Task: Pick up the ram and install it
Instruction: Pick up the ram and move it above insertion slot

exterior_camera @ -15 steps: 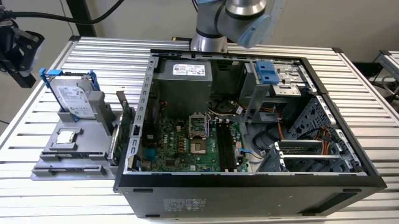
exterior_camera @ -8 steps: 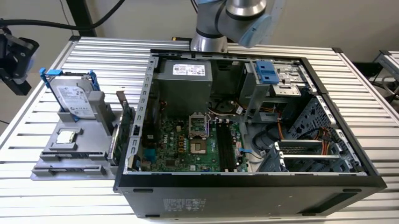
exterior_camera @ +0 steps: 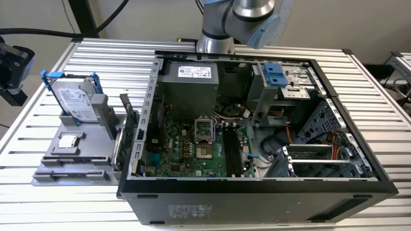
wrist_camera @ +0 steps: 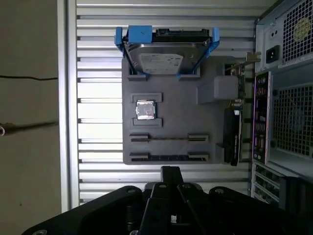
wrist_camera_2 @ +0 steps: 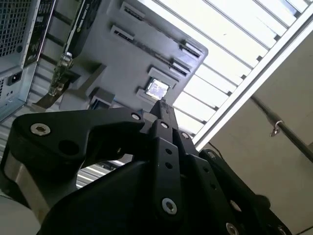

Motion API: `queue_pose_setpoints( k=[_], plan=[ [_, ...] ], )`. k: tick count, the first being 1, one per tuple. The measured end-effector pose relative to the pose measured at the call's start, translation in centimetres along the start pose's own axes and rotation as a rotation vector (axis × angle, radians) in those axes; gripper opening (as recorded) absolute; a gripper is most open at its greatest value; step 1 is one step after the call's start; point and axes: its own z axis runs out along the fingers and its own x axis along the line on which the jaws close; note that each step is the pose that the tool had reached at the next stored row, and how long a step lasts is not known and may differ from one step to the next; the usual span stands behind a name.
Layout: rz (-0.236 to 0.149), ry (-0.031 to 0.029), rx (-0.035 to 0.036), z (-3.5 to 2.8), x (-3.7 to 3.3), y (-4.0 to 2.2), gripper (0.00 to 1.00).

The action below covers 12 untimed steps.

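Note:
The ram [wrist_camera: 168, 157] is a thin dark stick standing on edge in the last holder of the grey parts tray [wrist_camera: 171, 105], beside the open computer case [exterior_camera: 257, 120]. In both wrist views my gripper [wrist_camera: 170, 171] hangs above the slatted table, well away from the ram and not touching it. Its black fingers [wrist_camera_2: 163, 108] meet at one tip with nothing between them. The motherboard's long black slots [exterior_camera: 231, 150] lie in the middle of the case.
On the tray stand a hard drive in a blue frame [wrist_camera: 164, 51], a small square chip [wrist_camera: 145, 109] and an upright card with a metal bracket [wrist_camera: 232, 132]. The case's rear panel [wrist_camera: 283, 98] rises close beside the tray. The arm's base [exterior_camera: 222, 29] stands behind the case.

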Motion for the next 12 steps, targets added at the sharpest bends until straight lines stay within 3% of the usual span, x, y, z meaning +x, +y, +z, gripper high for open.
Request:
queue_pose_setpoints(
  k=[5,12],
  plan=[
    [0.0,0.0,0.0,-0.03,-0.02,-1.0,0.0],
    [0.0,0.0002,0.0001,-0.04,-0.02,-1.14,0.0]
  ],
)
